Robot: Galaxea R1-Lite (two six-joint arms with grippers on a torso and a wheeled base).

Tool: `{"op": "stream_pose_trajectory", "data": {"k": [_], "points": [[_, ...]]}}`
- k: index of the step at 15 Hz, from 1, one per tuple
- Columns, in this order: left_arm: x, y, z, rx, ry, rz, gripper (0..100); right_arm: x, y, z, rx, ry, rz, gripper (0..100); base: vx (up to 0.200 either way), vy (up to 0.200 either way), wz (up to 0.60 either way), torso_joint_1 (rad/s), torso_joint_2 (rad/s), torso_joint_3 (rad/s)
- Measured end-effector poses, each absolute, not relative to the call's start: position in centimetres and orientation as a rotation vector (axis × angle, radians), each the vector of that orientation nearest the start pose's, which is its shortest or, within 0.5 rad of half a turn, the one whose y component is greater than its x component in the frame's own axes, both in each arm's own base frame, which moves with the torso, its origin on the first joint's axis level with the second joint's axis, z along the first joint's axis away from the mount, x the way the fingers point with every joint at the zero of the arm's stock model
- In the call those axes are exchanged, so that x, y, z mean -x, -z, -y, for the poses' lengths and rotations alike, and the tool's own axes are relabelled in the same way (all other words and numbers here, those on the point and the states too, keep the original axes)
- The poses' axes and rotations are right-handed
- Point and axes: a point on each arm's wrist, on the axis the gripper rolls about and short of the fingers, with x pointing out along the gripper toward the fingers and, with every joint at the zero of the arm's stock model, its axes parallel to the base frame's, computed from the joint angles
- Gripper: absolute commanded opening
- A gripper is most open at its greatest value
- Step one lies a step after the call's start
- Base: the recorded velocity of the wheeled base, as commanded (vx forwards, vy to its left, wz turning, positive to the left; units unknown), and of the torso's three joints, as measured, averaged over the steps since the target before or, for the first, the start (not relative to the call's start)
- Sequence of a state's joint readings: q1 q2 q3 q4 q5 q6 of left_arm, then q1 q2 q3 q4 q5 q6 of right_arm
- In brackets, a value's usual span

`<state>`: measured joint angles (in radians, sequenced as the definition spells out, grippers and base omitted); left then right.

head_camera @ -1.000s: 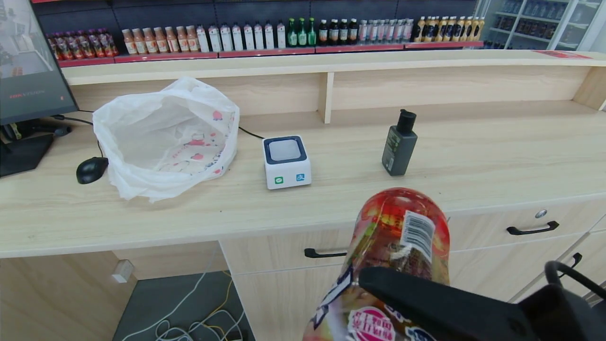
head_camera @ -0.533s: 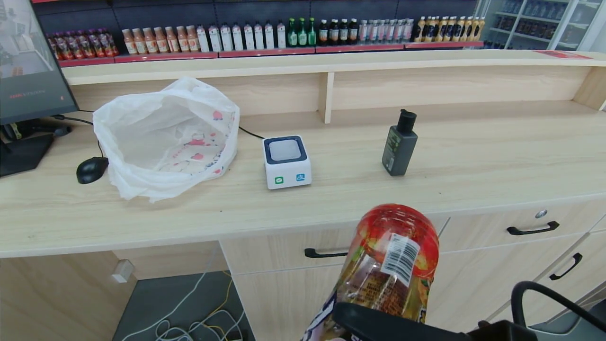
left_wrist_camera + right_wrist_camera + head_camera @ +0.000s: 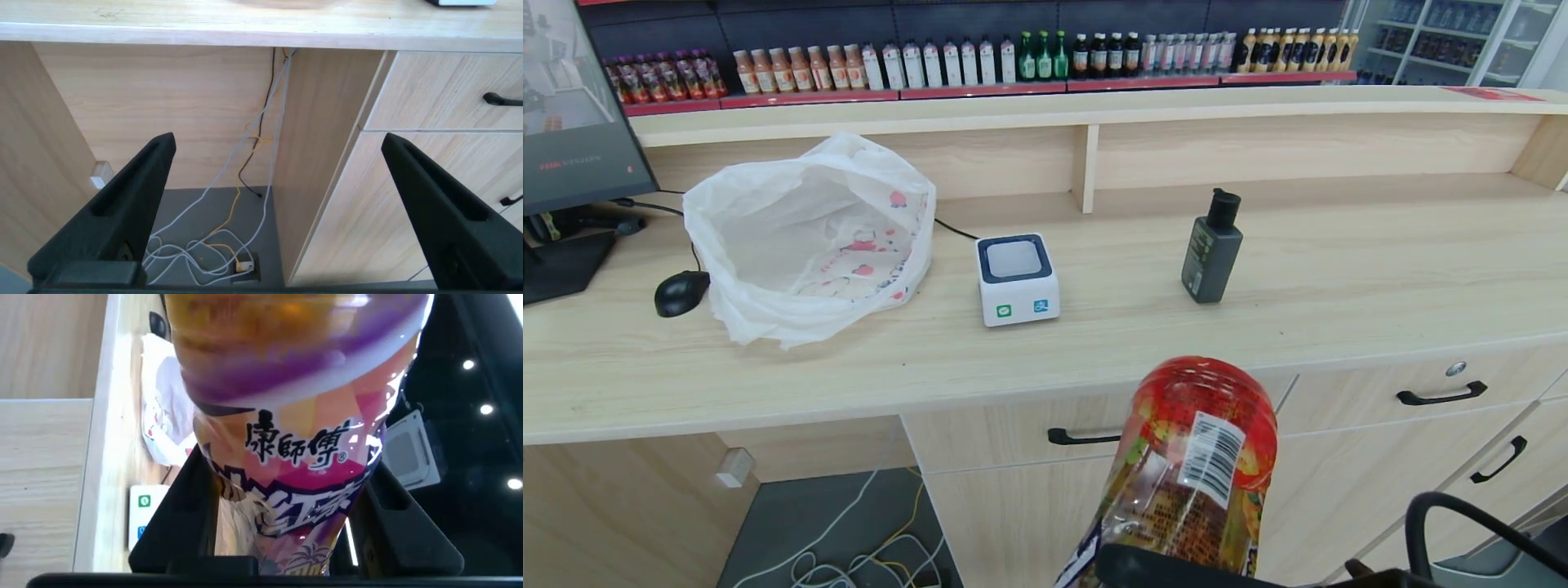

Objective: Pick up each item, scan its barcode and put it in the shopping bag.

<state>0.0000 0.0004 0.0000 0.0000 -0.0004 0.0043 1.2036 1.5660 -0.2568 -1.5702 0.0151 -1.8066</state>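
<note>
My right gripper [image 3: 1176, 572] is shut on a drink bottle [image 3: 1192, 457] with a red and orange label, held tilted in front of the counter's edge, base pointing away from me. Its white barcode [image 3: 1213, 457] faces upward. In the right wrist view the black fingers [image 3: 176, 531] clamp the bottle [image 3: 294, 457] on both sides. The white scanner box [image 3: 1018, 279] sits mid-counter. A white shopping bag [image 3: 809, 237] stands open to its left. A dark grey bottle [image 3: 1211, 249] stands upright to the scanner's right. My left gripper [image 3: 278, 204] hangs open below the counter, holding nothing.
A black mouse [image 3: 680, 292] and a monitor [image 3: 572, 122] sit at the counter's left end. Drawers with black handles [image 3: 1441, 397] lie under the counter. Loose cables [image 3: 221, 245] trail on the floor in the open bay. A raised shelf [image 3: 1086, 106] runs behind.
The bottle and my right gripper have dropped lower and back from the counter, most of it in the first half second. The barcode has turned slightly.
</note>
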Motion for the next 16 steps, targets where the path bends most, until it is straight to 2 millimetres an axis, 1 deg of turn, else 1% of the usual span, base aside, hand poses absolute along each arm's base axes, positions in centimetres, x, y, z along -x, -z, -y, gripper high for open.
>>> {"op": "stream_pose_trajectory", "data": {"k": [6, 10, 13, 16], "points": [[2.3, -7.5, 0.0, -0.005, 0.000, 0.000, 100, -7.7, -17.4, -20.1, 1.376, -0.663, 1.193, 0, 0.000, 0.000, 0.00, 0.000, 0.00, 0.000], [2.3, -7.5, 0.0, -0.004, 0.000, 0.000, 100, -7.8, -17.0, -19.8, 1.348, -0.697, 1.150, 0, 0.000, 0.000, 0.00, 0.000, 0.00, 0.000], [2.3, -7.5, 0.0, -0.004, 0.000, 0.000, 100, -7.8, -16.4, -19.4, 1.285, -0.761, 1.080, 0, 0.000, 0.000, 0.00, 0.000, 0.00, 0.000], [2.3, -7.5, 0.0, -0.005, 0.000, 0.000, 100, -7.7, -16.0, -19.1, 1.183, -0.837, 0.996, 0, 0.000, 0.000, 0.00, 0.000, 0.00, 0.000]]}}
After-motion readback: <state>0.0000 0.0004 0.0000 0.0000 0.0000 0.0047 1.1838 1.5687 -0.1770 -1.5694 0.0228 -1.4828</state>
